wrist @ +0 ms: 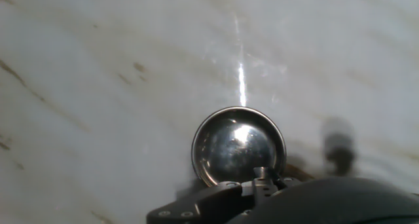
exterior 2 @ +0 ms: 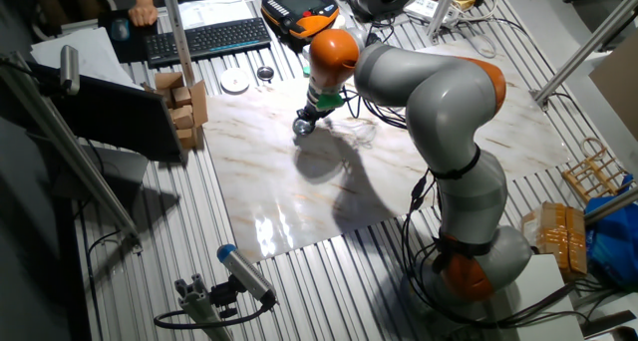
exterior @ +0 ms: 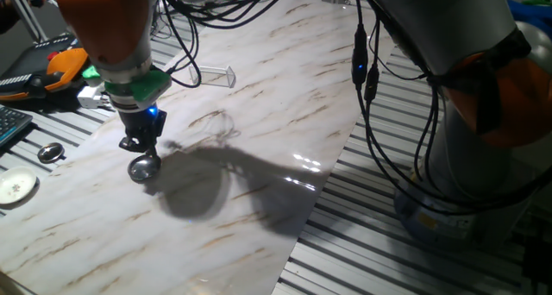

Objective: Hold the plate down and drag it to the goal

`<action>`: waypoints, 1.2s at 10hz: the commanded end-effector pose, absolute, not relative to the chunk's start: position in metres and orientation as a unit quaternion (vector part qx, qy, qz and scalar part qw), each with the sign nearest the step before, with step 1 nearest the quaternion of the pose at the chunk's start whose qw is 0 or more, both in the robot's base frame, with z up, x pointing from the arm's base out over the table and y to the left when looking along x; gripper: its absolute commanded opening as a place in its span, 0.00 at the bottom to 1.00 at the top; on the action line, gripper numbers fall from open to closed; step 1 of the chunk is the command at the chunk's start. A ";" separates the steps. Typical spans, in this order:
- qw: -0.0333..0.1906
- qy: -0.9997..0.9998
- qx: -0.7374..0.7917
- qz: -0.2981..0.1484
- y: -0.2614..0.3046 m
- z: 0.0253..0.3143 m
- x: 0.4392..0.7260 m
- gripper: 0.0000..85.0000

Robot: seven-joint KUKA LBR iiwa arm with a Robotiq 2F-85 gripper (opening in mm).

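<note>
Landmark: the plate (exterior: 144,168), a small shiny round metal dish with a raised rim, seen at the gripper's tip near the side edge of the marbled desk (exterior: 259,97); all places below are told from it.
Plate and fingers: the gripper (exterior: 143,153) stands straight over the plate, and in the hand view the plate (wrist: 238,147) lies just ahead of the dark tip, its near rim hidden under it. The tip looks to be touching the plate, though actual contact cannot be confirmed, nor whether the plate is held.
State of the fingers: shut together.
The goal: the clear plastic bracket (exterior: 216,74) sits well apart from the plate, further in across the desk and toward its far end.
The relation that matters: the drag has to run from the plate toward that bracket, across bare marble, with nothing between the two.
Axis: the plate is round, so it has no long axis to line up.
Step in hand, as a judgement: the tip is at the plate, with the drag to the goal not yet done.
Risk, as a judgement: the smooth dish may slip or turn at the fingertips.
Bystanders: a white disc (exterior: 15,187) and a smaller dark-centred disc (exterior: 51,153) lie beyond the plate, off the marble, away from the goal.
</note>
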State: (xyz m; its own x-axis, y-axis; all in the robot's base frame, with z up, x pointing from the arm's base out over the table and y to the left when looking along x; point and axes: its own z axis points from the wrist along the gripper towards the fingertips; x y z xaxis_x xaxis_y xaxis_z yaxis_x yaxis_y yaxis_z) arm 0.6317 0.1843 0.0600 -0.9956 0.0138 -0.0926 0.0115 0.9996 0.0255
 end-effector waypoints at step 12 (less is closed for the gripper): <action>0.043 0.999 0.024 0.005 0.196 0.045 0.640 0.00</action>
State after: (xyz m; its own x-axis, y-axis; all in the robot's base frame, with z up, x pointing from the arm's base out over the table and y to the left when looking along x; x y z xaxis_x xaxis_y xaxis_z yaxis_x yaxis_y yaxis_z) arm 0.6398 0.1956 0.0449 -0.9953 0.0472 -0.0847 0.0465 0.9989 0.0102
